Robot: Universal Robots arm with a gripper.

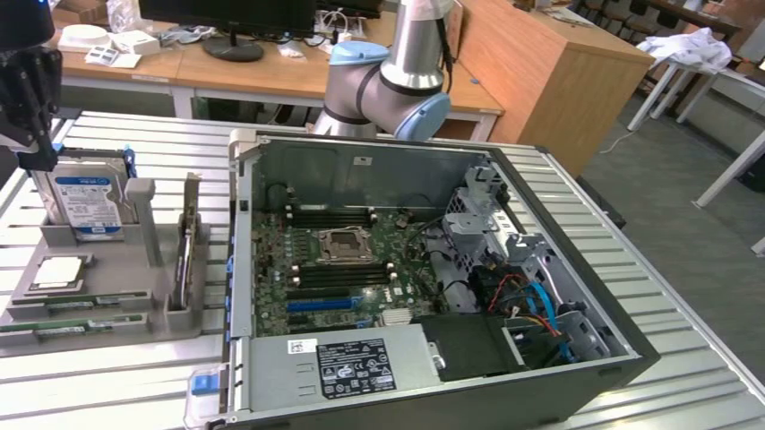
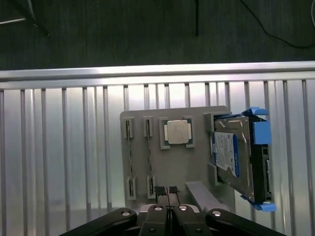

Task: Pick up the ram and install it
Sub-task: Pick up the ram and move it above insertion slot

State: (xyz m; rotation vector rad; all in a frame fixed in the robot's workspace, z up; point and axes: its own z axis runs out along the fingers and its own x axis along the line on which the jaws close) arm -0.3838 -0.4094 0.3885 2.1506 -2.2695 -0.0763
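I see the gripper (image 2: 167, 191) clenched, fingertips pressed together with nothing between them. It hangs above the near edge of the grey holder (image 2: 172, 167), clear of it.

The ram (image 2: 149, 158) sits on edge in a slot of that holder. A second stick (image 2: 130, 157) stands in the slot just beside it, and neither is touched by the gripper. Next along I note a CPU (image 2: 177, 132) lying flat in its recess. Beyond it a hard drive (image 2: 235, 162) with a blue label stands upright in blue rails.

The holder rests on a ribbed aluminium table (image 1: 107, 385). In the exterior view, to the holder's right, the open computer case (image 1: 622, 354) lies on its side. In it I can see:
- the power supply (image 1: 347, 367) nearest the camera;
- the motherboard (image 1: 305, 269) behind it;
- the CPU socket (image 1: 344, 242) with its frame lying flat;
- a blue slot (image 1: 321, 305).

The arm's base joint (image 1: 395, 90) stands behind the case. Wooden desks (image 1: 550, 63) lie farther back.
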